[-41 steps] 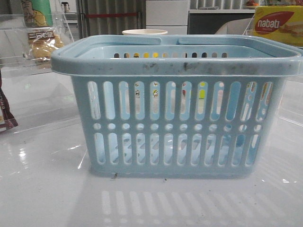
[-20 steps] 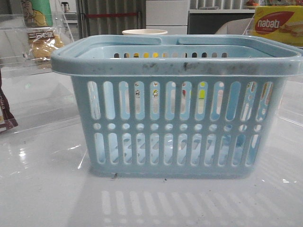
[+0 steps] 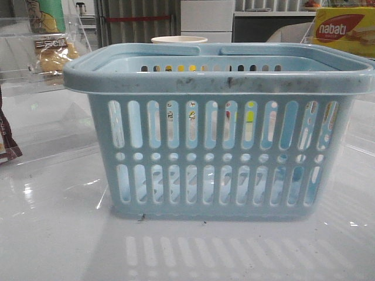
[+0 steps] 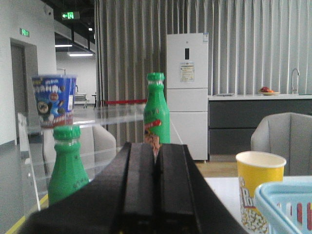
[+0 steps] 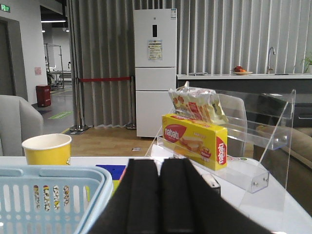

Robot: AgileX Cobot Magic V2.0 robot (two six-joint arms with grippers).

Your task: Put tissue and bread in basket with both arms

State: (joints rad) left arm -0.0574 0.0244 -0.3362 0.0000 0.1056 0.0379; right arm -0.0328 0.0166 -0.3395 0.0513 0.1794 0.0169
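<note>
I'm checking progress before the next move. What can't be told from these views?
- Tissue: not found in any view.
- Basket floor: front view shows only its wall; contents unclear.
- Bread: partly blocked by the basket rim.
- Left gripper and right gripper: shut, nothing between the fingers.

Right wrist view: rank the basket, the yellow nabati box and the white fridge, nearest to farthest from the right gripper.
1. The basket, right beside the shut right gripper, its corner almost at the fingers.
2. The yellow nabati box, farther out on the clear acrylic shelf.
3. The white fridge, far off against the curtain.
</note>
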